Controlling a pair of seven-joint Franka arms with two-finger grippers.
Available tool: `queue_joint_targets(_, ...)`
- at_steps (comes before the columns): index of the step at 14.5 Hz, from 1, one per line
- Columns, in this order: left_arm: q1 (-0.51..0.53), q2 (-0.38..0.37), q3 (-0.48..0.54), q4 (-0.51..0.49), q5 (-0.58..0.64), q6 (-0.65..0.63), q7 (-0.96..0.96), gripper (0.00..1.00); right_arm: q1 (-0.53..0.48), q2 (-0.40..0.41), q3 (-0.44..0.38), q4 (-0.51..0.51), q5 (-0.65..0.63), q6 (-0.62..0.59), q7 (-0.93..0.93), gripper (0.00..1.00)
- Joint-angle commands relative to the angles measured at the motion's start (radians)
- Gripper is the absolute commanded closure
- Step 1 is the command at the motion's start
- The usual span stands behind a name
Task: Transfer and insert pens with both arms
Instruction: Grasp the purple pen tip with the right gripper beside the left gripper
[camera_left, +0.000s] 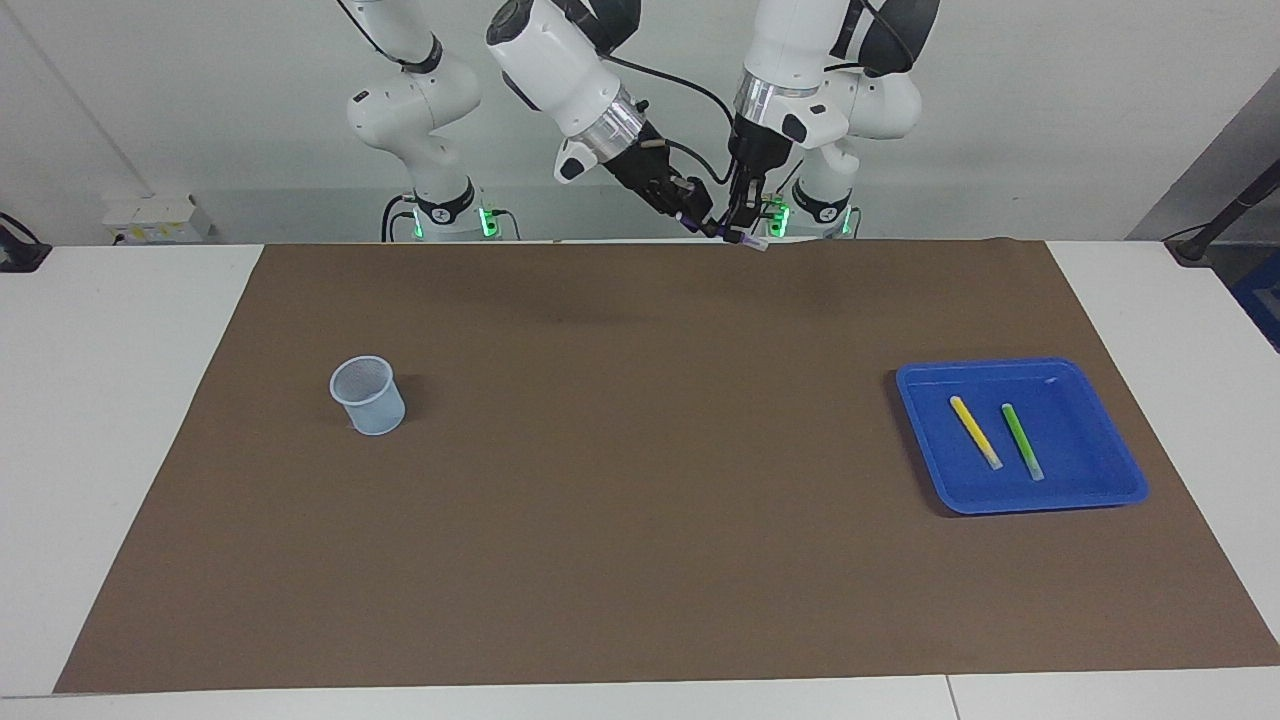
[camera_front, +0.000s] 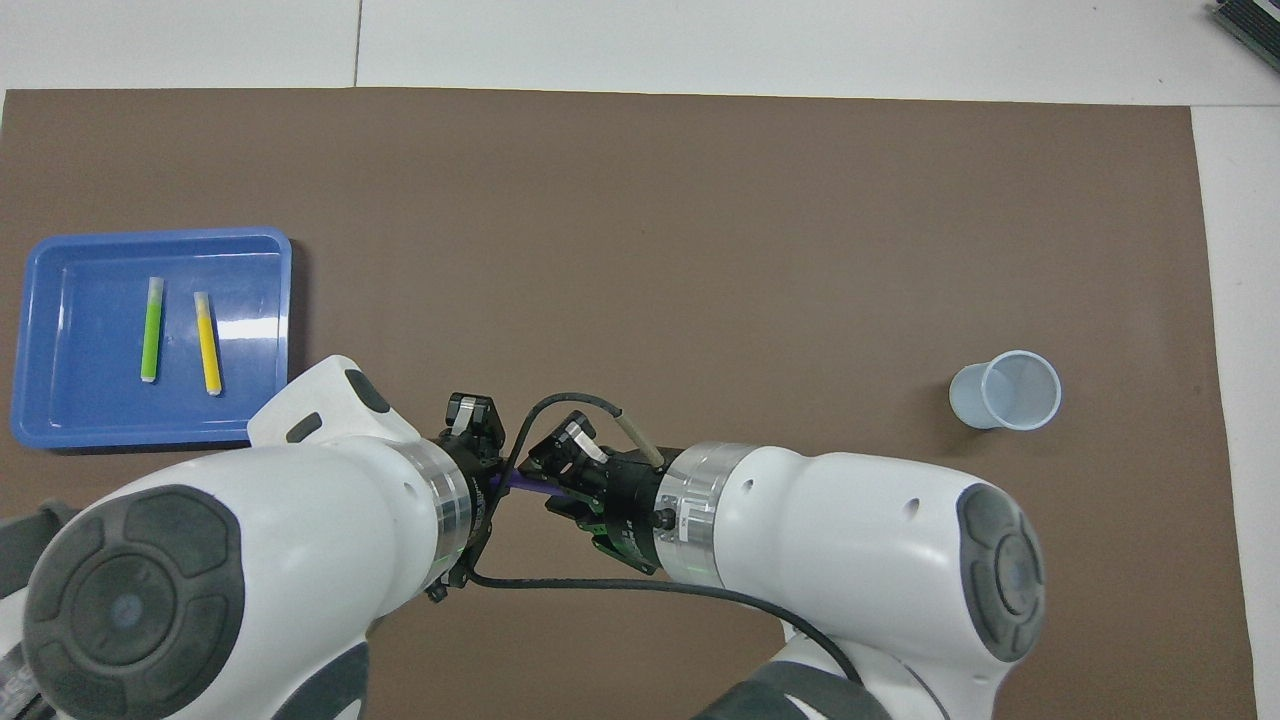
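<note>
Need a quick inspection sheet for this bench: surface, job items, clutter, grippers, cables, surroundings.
Surface: brown mat on white table, flat.
Job's things: slim purple pen held in the air between both grippers; slim yellow pen and slim green pen lie side by side, apart, in shallow blue plastic tray toward the left arm's end; pale blue mesh cup upright toward the right arm's end.
Clutter: nothing seen.
Grippers: left gripper shut on the purple pen; right gripper at its other end, grip unclear.
Cables: black cable loops between the wrists.
Surroundings: pale wall.
</note>
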Motion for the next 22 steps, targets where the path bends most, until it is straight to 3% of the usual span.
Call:
queue_joint_targets(1, -0.018, -0.018, 0.008, -0.003, -0.008, -0.028, -0.006, 1.0, -0.009, -0.002, 0.001, 0.001, 0.028, -0.001, -0.035, 0.71)
queue_joint_targets(3, -0.018, -0.018, 0.008, -0.003, -0.008, -0.028, -0.006, 1.0, -0.009, -0.002, 0.001, 0.001, 0.028, 0.0, -0.035, 0.72)
queue_joint_targets(4, -0.018, -0.018, 0.006, -0.003, -0.008, -0.029, -0.007, 1.0, -0.009, -0.002, 0.001, 0.001, 0.026, 0.002, -0.037, 0.82)
queue_joint_targets(7, -0.018, -0.018, 0.005, -0.003, -0.008, -0.029, -0.007, 1.0, -0.009, 0.0, 0.001, 0.003, 0.026, 0.002, -0.038, 0.89)
queue_joint_targets(9, -0.018, -0.018, 0.003, -0.003, -0.008, -0.029, -0.007, 1.0, -0.009, 0.001, 0.001, 0.003, 0.028, 0.002, -0.047, 1.0)
queue_joint_targets(17, -0.018, -0.018, -0.004, -0.003, -0.008, -0.031, -0.004, 1.0, -0.013, 0.0, 0.001, 0.007, 0.026, 0.002, -0.047, 1.0)
queue_joint_targets(18, -0.018, -0.018, -0.004, -0.003, -0.008, -0.029, -0.003, 0.64, -0.013, 0.0, 0.001, 0.007, 0.028, 0.002, -0.047, 1.0)
queue_joint_targets(19, -0.018, -0.018, -0.004, -0.003, -0.008, -0.031, 0.002, 0.47, -0.013, 0.0, 0.001, 0.007, 0.028, 0.002, -0.047, 1.0)
queue_joint_targets(21, -0.018, -0.02, -0.004, -0.003, -0.008, -0.031, 0.002, 0.25, -0.013, 0.0, 0.001, 0.007, 0.026, 0.002, -0.049, 1.0)
queue_joint_targets(22, -0.018, -0.018, -0.006, -0.003, -0.008, -0.032, 0.002, 0.24, -0.015, 0.0, 0.001, 0.007, 0.026, 0.002, -0.05, 1.0)
